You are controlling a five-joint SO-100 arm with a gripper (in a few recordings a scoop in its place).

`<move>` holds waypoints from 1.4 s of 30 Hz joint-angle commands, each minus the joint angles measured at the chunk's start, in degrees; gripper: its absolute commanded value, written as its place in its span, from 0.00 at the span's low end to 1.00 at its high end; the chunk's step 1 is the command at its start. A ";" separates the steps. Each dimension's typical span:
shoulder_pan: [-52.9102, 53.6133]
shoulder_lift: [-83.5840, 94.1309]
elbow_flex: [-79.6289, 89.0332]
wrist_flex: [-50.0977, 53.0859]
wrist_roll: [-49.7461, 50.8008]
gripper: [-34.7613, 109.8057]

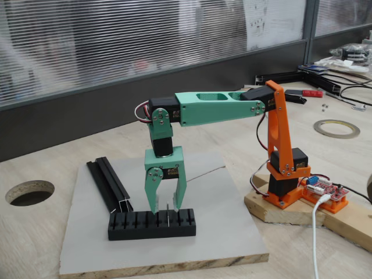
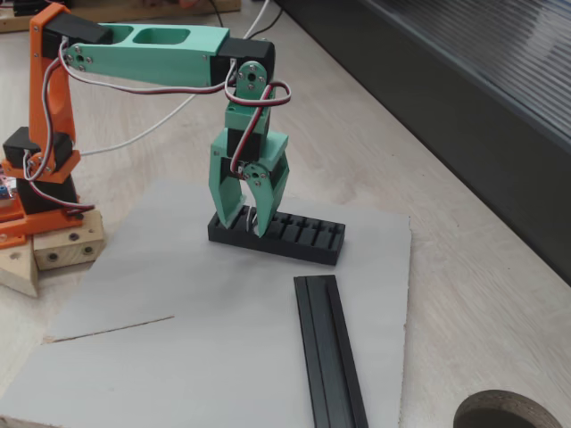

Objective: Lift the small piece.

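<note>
Slotted block (image 1: 151, 224): directly beneath the end effector.
Small piece (image 1: 167, 213): upright in a slot, between the fingers.
End effector (image 1: 167, 207): narrowly parted, straddling the piece, grip unconfirmed.
Risk: off-centre closure could tilt or jam the piece.

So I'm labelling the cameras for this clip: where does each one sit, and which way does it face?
A fixed view: sits low at the table's front, facing the window wall; shows the whole green-and-orange arm, its end effector over the black slotted rectangular block.
Another fixed view: sits higher on the opposite side, looking down across the grey board; shows the arm and end effector.
Both share the block, the board, the long black rail and the tiny silvery metal strip between the fingers.
</note>
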 commanded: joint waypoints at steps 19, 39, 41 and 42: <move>-1.14 0.62 -0.44 -0.18 0.70 0.47; -1.05 0.62 -0.35 -2.64 0.79 0.47; -1.05 0.62 -0.35 -3.52 0.79 0.47; -1.05 0.62 -0.35 -3.52 0.79 0.47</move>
